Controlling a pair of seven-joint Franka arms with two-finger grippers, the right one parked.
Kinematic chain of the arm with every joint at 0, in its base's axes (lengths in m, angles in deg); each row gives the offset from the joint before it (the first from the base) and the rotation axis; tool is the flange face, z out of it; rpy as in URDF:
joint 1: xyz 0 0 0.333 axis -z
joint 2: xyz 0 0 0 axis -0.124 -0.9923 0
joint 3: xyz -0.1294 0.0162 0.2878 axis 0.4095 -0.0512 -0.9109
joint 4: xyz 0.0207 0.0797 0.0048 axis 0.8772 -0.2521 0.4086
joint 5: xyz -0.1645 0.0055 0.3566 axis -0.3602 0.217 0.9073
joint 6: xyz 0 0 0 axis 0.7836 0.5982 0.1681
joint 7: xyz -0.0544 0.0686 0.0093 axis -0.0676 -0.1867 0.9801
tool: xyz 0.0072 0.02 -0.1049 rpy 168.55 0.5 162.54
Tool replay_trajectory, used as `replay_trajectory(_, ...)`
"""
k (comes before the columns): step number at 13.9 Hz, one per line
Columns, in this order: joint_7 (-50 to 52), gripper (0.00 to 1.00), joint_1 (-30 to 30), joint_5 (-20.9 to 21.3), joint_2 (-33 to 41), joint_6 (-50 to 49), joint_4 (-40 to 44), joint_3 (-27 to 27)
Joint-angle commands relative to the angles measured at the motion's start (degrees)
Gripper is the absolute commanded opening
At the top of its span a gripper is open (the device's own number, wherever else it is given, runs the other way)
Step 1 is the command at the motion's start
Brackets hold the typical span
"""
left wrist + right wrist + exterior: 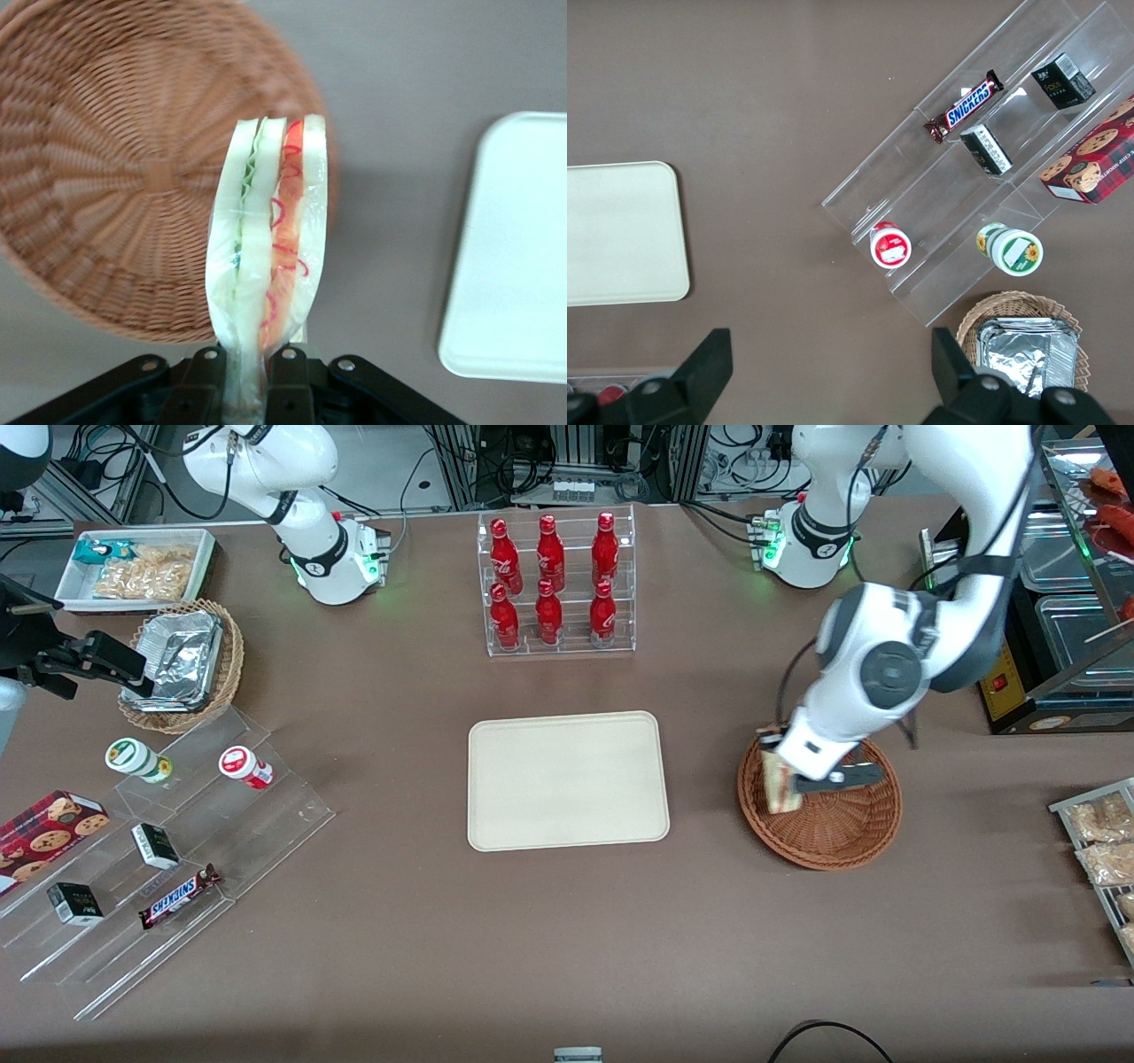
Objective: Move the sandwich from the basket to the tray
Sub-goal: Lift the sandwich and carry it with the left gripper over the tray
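In the middle of the table you see the tray (pixel 567 780) with nothing on it | beside it, over the basket (pixel 833 824) rim, your gripper (pixel 791 778) is pinched tight on the sandwich (pixel 781 786), lifted clear.

One sandwich (pixel 783 784), one reddish wicker basket (pixel 833 834) and one cream tray (pixel 567 780) share the brown worktop (pixel 567 948) with six red bottles (pixel 549 584) in a clear rack. One end effector (pixel 788 779) is closed on the sandwich above the basket. The stepped display carries two capped jars (pixel 137 760), two small black boxes (pixel 155 845) and one Snickers bar (pixel 180 896).
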Motion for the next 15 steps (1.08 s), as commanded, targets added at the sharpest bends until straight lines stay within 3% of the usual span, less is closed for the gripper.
replay_trajectory(1, 4.6, 0.02, -0.3, 3.5, -6.8, -1.8, 7.8, 4.9)
replay_trajectory(4, 12.6, 0.00, 1.2, 9.0, -11.9, -1.2, 12.3, 10.1)
replay_trajectory(7, 22.3, 0.00, 8.1, 13.5, -19.0, -1.2, 20.1, 10.2)
replay_trajectory(15, 33.4, 0.00, 19.2, 13.4, -30.2, -1.1, 32.8, 10.0)
